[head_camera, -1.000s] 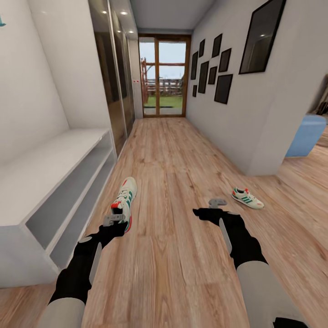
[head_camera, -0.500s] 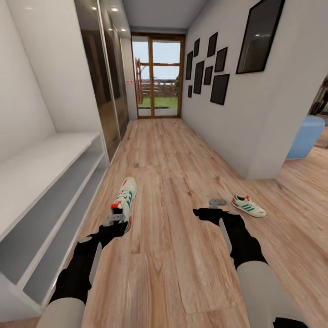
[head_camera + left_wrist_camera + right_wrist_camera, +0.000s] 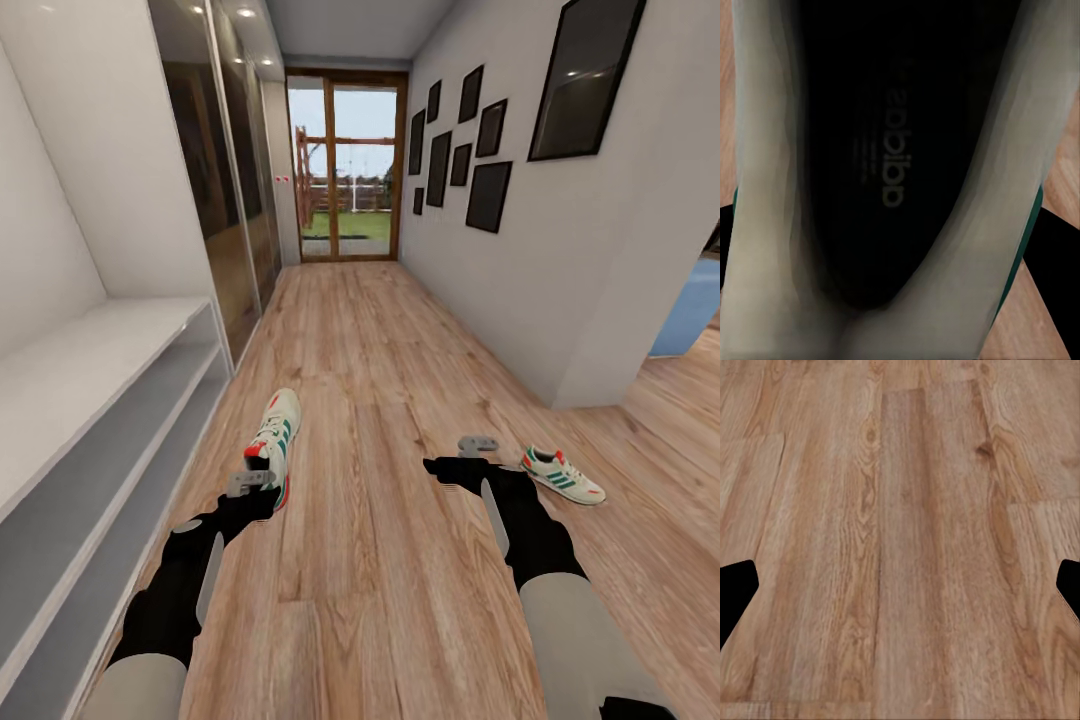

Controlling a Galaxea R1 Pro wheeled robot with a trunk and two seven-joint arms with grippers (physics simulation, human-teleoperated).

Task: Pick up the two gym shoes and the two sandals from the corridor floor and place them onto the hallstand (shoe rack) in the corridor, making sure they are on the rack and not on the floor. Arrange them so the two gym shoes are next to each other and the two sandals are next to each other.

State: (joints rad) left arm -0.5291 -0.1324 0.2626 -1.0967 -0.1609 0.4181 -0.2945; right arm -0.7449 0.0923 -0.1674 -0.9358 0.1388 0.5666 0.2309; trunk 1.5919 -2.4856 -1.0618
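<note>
Sneaker [image 3: 275, 440] clamped heel-first in left gripper [image 3: 250, 483], carried; view has moved forward since a second ago, hallstand [image 3: 90, 420] now closer at near left, second sneaker [image 3: 562, 474] on floor [image 3: 380, 350] right; right gripper [image 3: 478, 443] spread, empty.

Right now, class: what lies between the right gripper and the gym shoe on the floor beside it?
Only bare wood floor lies between the right gripper and that gym shoe, as the head view shows.
</note>
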